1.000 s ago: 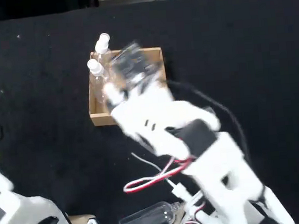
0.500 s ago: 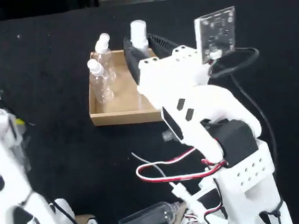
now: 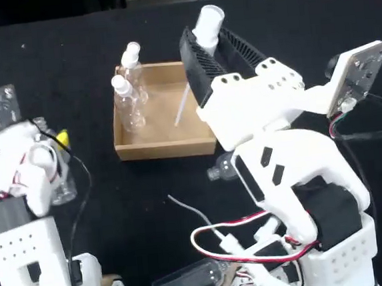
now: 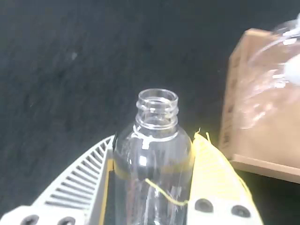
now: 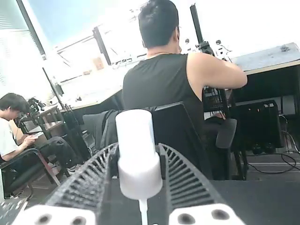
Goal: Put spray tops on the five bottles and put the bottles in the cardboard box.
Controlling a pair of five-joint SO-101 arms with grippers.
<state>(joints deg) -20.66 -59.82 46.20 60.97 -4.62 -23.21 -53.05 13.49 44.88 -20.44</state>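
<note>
**Spray top held high, open bottle moving at the left edge**

Your right gripper (image 3: 206, 38) is clamped on a white spray top (image 5: 138, 150), raised above the far right corner of the box (image 3: 165, 148). The top is tilted, and its thin tube (image 3: 182, 105) hangs down over the box. Your left gripper (image 4: 153, 140) is closed around a clear bottle (image 4: 157, 105) with an open neck, held tilted near the left edge of the tabletop (image 3: 314, 25). The two grippers are well apart. Two capped bottles (image 3: 129, 81) stand in the far left corner of the box.

The main risk is the tube. It is long and slack, and the bottle neck is narrow. If the top arrives still tilted, the tube may miss the opening, bend against the rim or push the bottle askew. On the way across, the tube could also snag the capped bottles or the box wall. Pressing the top down may make the smooth bottle slip or twist in the left gripper. A loose bottle (image 3: 220, 170) lies just under the right arm, and a low swing could roll it away.

Half a second earlier, the right gripper held the top more upright and nearer the box's far wall. It has since lifted and leaned towards the right. The left arm was a blur at the left edge and is still moving.
</note>
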